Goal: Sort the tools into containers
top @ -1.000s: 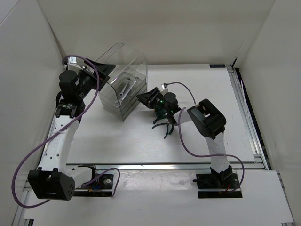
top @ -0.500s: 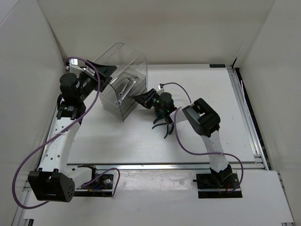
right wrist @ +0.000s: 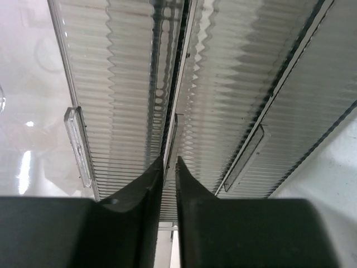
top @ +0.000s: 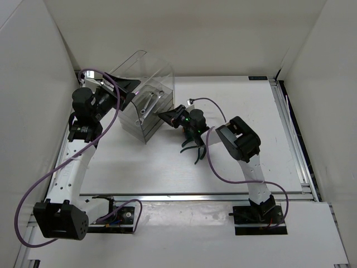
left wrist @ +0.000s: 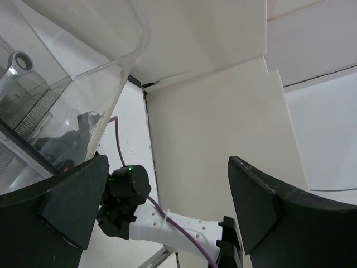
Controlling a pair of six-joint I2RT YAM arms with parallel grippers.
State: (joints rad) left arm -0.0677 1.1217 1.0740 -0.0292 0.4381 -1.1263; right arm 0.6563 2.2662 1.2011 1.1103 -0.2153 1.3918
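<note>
The clear cabinet (top: pixel 152 71) stands at the back left of the table, its ribbed drawer fronts (right wrist: pixel 117 84) filling the right wrist view. Two silver wrenches (top: pixel 148 103) lie in its top drawer; one shows through the shell in the left wrist view (left wrist: pixel 12 70). My right gripper (top: pixel 163 115) is at the drawer fronts, its jaws pinched on a thin clear drawer handle (right wrist: pixel 171 139). My left gripper (top: pixel 127 89) is open wide (left wrist: pixel 167 162) at the shell's left back side. The green-handled pliers (top: pixel 193 148) lie on the table under my right arm. The screwdriver is out of view.
White walls enclose the table on the left, back and right. A metal rail (top: pixel 290 139) runs along the right edge. My right arm (left wrist: pixel 167 226) and its purple cable show past the shell in the left wrist view.
My right gripper has moved only slightly at the cabinet's drawer fronts. My left gripper has shifted slightly at the shell.
</note>
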